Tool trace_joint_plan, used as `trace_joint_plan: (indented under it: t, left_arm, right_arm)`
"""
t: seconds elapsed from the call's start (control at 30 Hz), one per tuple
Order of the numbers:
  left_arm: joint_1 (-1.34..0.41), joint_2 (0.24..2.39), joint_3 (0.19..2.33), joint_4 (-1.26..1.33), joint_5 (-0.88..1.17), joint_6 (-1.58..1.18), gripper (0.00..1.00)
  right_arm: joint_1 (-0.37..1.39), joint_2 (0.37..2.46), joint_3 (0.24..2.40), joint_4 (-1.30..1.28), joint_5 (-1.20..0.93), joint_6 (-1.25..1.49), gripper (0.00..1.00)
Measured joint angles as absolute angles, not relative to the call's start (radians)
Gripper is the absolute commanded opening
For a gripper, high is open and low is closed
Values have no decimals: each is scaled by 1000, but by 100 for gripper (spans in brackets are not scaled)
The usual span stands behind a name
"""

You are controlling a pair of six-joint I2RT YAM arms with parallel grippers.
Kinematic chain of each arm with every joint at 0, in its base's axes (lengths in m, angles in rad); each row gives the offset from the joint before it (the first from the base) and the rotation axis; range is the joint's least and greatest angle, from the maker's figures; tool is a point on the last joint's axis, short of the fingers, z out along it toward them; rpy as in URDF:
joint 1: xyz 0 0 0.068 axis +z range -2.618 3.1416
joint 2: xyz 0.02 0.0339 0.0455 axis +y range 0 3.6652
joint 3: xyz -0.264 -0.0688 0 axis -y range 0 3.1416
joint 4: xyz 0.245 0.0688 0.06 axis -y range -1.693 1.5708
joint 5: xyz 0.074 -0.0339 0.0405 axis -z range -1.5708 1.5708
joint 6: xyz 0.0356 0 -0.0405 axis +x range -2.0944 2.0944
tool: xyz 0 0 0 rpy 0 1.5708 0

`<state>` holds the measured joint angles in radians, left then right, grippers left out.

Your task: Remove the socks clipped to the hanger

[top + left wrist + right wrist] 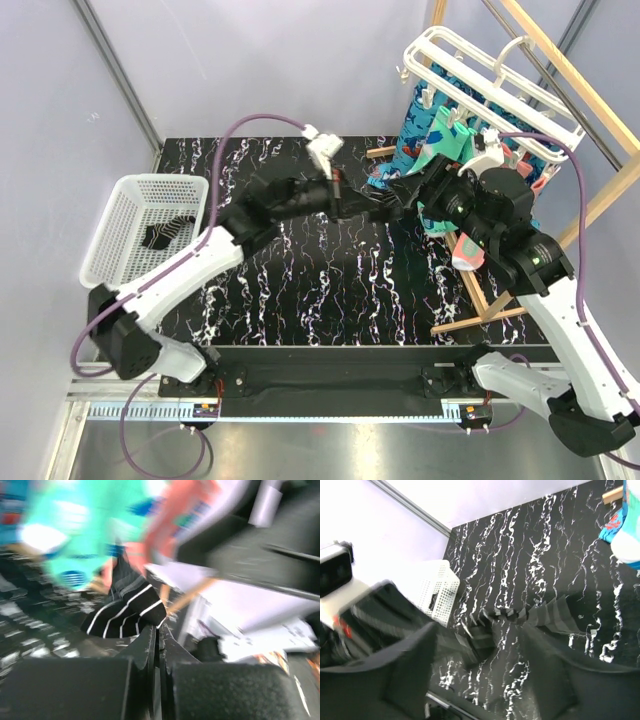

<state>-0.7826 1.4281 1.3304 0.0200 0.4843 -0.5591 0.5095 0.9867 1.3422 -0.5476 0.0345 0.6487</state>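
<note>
Dark striped sock point(125, 612) pinched in closed left gripper point(157, 630), toward table's point(300, 290) far right edge; arm outstretched; right gripper point(480, 635) wide open astride it.

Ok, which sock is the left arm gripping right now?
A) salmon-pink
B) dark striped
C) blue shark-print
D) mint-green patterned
B: in the left wrist view the left jaws are shut on the edge of the dark striped sock; the mint-green sock hangs behind it, ungripped.
</note>
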Motion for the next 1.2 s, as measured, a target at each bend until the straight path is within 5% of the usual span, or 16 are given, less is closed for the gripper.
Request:
trace_joint_plan:
  t: [0.17, 0.47, 0.7, 0.73, 0.8, 0.9, 0.97, 1.2]
  left_arm:
    - [-557, 1295, 1243, -109, 418, -553, 0]
    - [3, 1183, 1153, -352, 287, -565, 0]
    - [224, 1101, 1089, -404, 119, -583, 3]
    - [238, 1102, 1079, -408, 99, -591, 7]
    - [260, 1111, 1063, -427, 55, -614, 35]
    - [285, 1134, 1052, -469, -13, -656, 91]
    - [296, 1151, 1052, -486, -41, -670, 98]
    - [291, 1182, 1051, -498, -29, -668, 99]
  right_arm:
    - [509, 951, 1342, -560, 39, 622, 96]
    - [509, 907, 1342, -579, 69, 580, 100]
    - [509, 905, 1340, -583, 66, 550, 100]
    - [509, 906, 1340, -589, 64, 543, 100]
    - [509, 908, 1340, -602, 59, 533, 99]
    - [509, 913, 1341, -624, 59, 519, 99]
    - [509, 915, 1341, -635, 59, 510, 99]
    - [509, 931, 1356, -664, 81, 467, 98]
